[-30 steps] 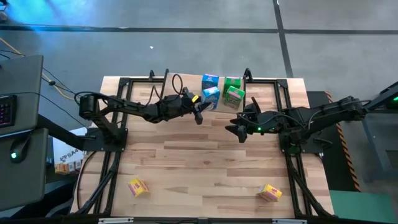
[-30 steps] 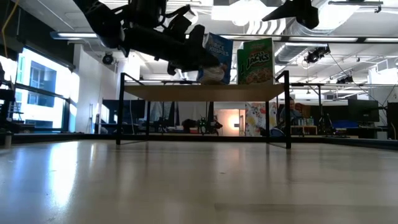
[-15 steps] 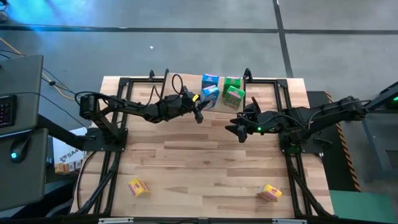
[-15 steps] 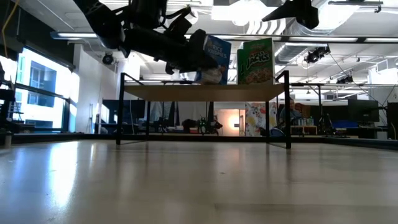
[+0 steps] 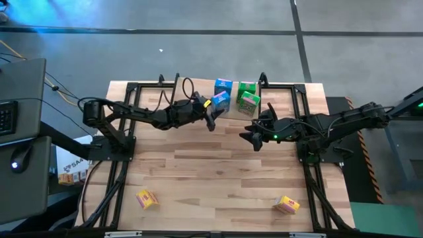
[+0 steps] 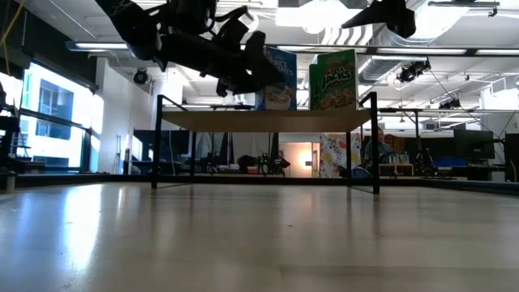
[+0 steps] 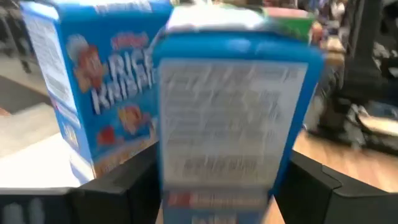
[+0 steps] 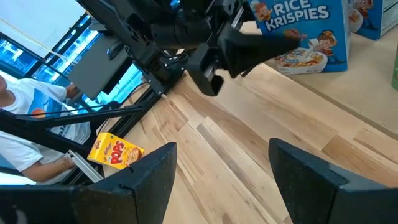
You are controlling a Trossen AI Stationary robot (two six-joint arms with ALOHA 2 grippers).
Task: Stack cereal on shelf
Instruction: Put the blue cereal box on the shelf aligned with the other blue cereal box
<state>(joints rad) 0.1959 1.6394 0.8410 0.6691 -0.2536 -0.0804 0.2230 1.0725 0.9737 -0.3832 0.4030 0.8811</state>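
The shelf (image 5: 284, 92) stands along the table's far edge, its plank (image 6: 268, 120) on black legs. Two blue cereal boxes (image 5: 223, 86) (image 5: 220, 100) and two green ones (image 5: 247, 88) (image 5: 250, 102) stand on it. My left gripper (image 5: 213, 112) is open at plank height, and the nearer blue box (image 7: 230, 124) stands between its fingers. The farther blue box (image 7: 93, 93) is beside it. My right gripper (image 5: 254, 135) hangs open over the table, just on the near side of the shelf. Two yellow boxes (image 5: 146, 198) (image 5: 287, 205) lie near the table's front edge. My left gripper comes level from the table's left, one finger on each side of the nearer blue box's lower part (image 7: 217, 199). A strip of wood shows between one finger (image 7: 317, 186) and the box. Whether the other finger (image 7: 118, 190) touches it I cannot tell. The box stands upright on the plank.
Black frame rails (image 5: 112, 172) (image 5: 317, 178) run along the table's left and right sides. A person (image 8: 25, 112) sits beyond the table's front edge. Bare tabletop (image 5: 211, 172) lies between the shelf and the yellow boxes. A desk with gear (image 5: 20, 119) stands at the left.
The nearer blue box, which leaned tilted at my left gripper a second ago, has tipped upright and now stands on the plank beside the green box. Both arms have kept their places.
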